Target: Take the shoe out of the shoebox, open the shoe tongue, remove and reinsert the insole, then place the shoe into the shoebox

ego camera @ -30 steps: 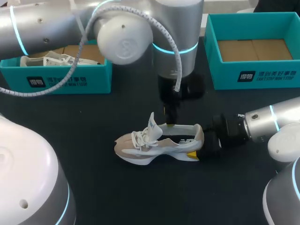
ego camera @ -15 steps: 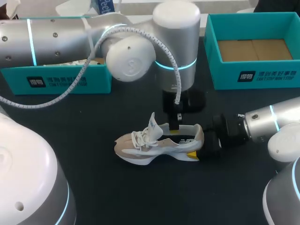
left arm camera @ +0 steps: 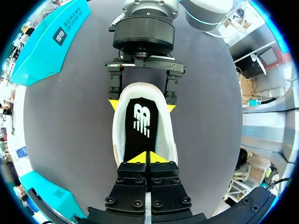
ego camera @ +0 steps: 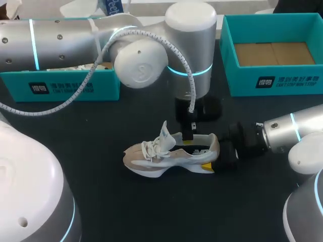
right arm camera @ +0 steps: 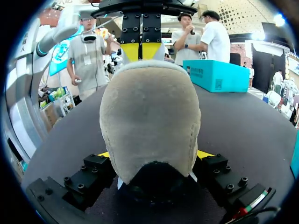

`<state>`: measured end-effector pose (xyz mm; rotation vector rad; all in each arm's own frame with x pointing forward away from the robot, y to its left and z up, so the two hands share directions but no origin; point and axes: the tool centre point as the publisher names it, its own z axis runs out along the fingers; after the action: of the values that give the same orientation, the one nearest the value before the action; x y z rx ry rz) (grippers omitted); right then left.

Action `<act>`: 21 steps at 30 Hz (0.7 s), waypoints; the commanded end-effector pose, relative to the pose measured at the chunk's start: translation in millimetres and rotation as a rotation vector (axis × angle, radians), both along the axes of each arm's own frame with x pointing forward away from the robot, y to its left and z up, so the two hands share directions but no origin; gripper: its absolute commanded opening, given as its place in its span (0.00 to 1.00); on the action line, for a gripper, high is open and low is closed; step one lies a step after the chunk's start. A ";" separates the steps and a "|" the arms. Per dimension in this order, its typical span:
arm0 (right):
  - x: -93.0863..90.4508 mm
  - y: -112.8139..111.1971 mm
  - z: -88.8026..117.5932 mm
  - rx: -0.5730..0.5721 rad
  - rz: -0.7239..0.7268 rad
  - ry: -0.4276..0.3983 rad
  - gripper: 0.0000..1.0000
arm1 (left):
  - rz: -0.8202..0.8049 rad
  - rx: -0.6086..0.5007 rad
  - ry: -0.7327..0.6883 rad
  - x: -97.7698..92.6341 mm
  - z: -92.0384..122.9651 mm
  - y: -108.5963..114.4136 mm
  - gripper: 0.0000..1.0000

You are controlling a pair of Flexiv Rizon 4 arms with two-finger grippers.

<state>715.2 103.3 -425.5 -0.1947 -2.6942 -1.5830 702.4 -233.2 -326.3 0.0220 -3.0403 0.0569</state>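
**A:** Surface first?

**B:** Table (ego camera: 151, 212), flat, matte black. The left arm (ego camera: 141, 55) comes in from 9 o'clock and crosses the far side. The right arm (ego camera: 287, 131) lies low, coming in from 3 o'clock.

**A:** Containers?

**B:** Two teal boxes along the far edge. Left shoebox (ego camera: 60, 88) at 10 o'clock, its open top largely covered by the left arm, so its contents can't be made out. Right shoebox (ego camera: 272, 80) at 2 o'clock, open, with its brown cardboard floor showing.

**A:** The shoe?

**B:** Shoe (ego camera: 166, 156) is outside both boxes. It stands on its sole at table centre, toe to 9 o'clock, heel to 3 o'clock. Tongue (ego camera: 164, 132) is pulled up, nearly upright above loose laces. Black insole (left arm camera: 139, 122) lies inside, seen through the opening.

**A:** Fingers?

**B:** Right fingers (ego camera: 213, 156) are spread round the heel, one yellow tip touching each side, pinching it. Left fingers (left arm camera: 147, 158) point straight down above the shoe's opening. Their yellow tips are pressed together, over the insole on the tongue side. Can't tell whether any insole edge is nipped between them.
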 end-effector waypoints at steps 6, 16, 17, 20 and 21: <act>0.5 5.0 -11.5 -0.003 0.000 0.002 0.00 | -0.082 -0.085 0.075 0.4 -27.0 -11.1 0.00; 0.5 5.0 -11.5 -0.003 0.000 0.002 0.00 | -0.108 -0.100 0.117 -5.9 -51.6 -25.3 0.00; 0.5 5.0 -11.5 -0.003 0.000 0.002 0.00 | -0.114 -0.103 0.133 -7.8 -53.0 -26.0 0.00; 0.5 5.0 -11.5 -0.003 0.000 0.002 0.00 | -0.126 -0.112 0.147 -13.0 -51.8 -25.0 0.00; 0.5 5.0 -11.5 -0.003 0.000 0.002 0.00 | -0.130 -0.114 0.152 -15.1 -51.0 -24.3 0.00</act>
<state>715.3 103.4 -425.5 -0.1948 -2.6941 -1.5831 687.3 -255.8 -374.8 -0.1653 -2.8824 0.2074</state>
